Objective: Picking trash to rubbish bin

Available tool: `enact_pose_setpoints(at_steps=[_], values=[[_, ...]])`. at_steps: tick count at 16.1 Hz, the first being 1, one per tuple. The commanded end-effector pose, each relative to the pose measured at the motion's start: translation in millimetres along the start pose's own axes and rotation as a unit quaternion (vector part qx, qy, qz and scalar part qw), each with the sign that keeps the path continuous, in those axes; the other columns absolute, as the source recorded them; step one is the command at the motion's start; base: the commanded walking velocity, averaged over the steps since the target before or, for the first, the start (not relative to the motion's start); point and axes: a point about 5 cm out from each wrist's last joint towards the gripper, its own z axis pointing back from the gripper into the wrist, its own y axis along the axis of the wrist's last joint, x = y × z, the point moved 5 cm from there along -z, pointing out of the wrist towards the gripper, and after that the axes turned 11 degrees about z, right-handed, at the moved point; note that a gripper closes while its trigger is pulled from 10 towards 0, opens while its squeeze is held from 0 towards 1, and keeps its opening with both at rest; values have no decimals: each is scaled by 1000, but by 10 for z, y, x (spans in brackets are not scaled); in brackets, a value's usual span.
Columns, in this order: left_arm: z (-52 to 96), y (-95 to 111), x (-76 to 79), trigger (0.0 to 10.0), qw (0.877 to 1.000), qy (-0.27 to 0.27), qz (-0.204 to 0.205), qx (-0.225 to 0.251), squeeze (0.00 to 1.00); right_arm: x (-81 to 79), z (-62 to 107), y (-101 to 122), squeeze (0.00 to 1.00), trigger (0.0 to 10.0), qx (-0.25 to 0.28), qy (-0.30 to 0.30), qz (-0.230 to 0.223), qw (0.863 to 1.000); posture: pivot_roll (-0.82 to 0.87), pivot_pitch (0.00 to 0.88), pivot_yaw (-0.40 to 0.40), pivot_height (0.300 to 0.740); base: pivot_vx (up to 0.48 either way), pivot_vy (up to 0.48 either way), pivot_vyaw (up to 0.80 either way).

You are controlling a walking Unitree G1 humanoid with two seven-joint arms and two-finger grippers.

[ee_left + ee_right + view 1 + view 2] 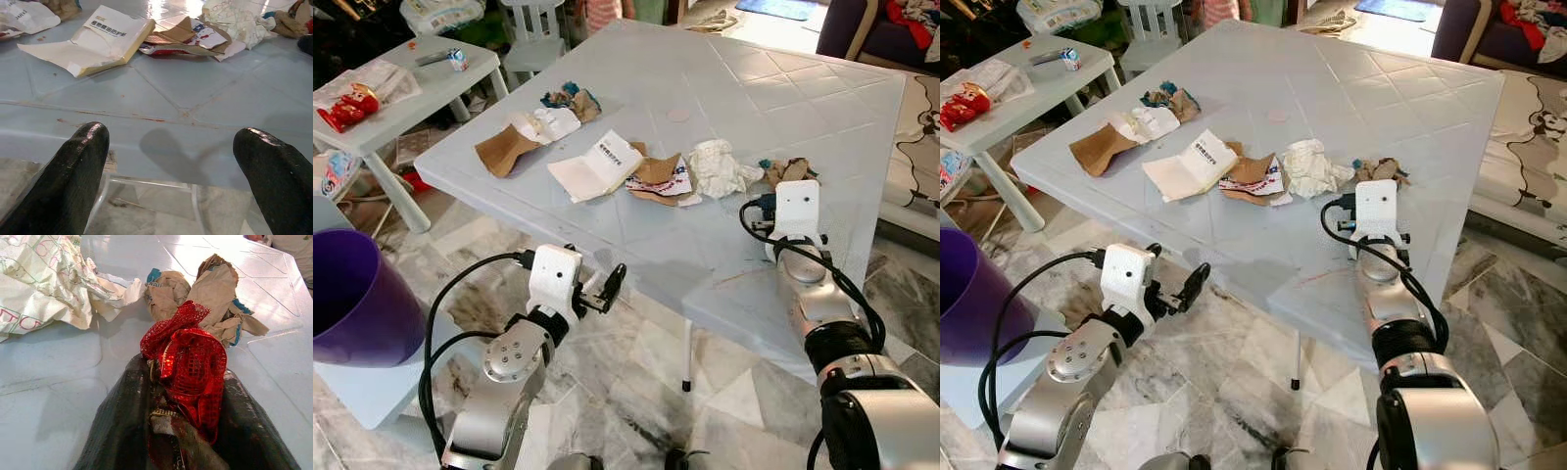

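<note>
The right gripper [188, 396] has its fingers clamped on a shiny red foil wrapper [188, 362], low over the tabletop [754, 108] near its front edge, beside crumpled brown paper [215, 298]. The left gripper [607, 287] hangs spread wide, holding nothing, just off that edge. The purple rubbish bin [357, 304] stands on the floor to the left of the left arm.

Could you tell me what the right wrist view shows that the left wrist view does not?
Right wrist view: the right gripper shut on a shiny red wrapper, just short of a crumpled brown paper wad.

Left wrist view: the left gripper open, at the table edge, facing a flattened white box and torn cardboard.

Both: the pale table and the crumpled white paper.
</note>
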Motion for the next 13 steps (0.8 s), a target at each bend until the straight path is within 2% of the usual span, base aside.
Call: enact_pose_setpoints(at_steps=[1,5,6,7,9,10,13], values=[[-10,-5,-26,10000,1000,3,-2,-1,0,-32,22,-16,0,0,2,5,-6,1000,63,142,10,740,0,0,0],[-24,-3,-37,10000,1000,9,-8,3,0,-82,60,14,0,0,16,19,-15,1000,55,143,11,740,0,0,0],[-27,12,-63,10000,1000,18,-14,8,0,-106,73,27,0,0,21,26,-17,999,56,142,10,740,0,0,0],[-36,42,-155,10000,999,40,-32,15,0,-151,105,44,0,0,27,36,-21,999,55,141,9,740,0,0,0],[-95,106,-380,10000,996,64,-57,22,0,-315,256,86,0,0,45,75,-33,996,55,141,6,740,0,0,0],[-115,120,-423,10000,996,64,-63,23,0,-370,328,105,0,0,51,91,-37,994,52,141,4,740,0,0,0],[-249,191,-545,10000,993,65,-95,34,0,-523,724,167,0,0,78,169,-46,981,28,147,9,740,0,0,0]])
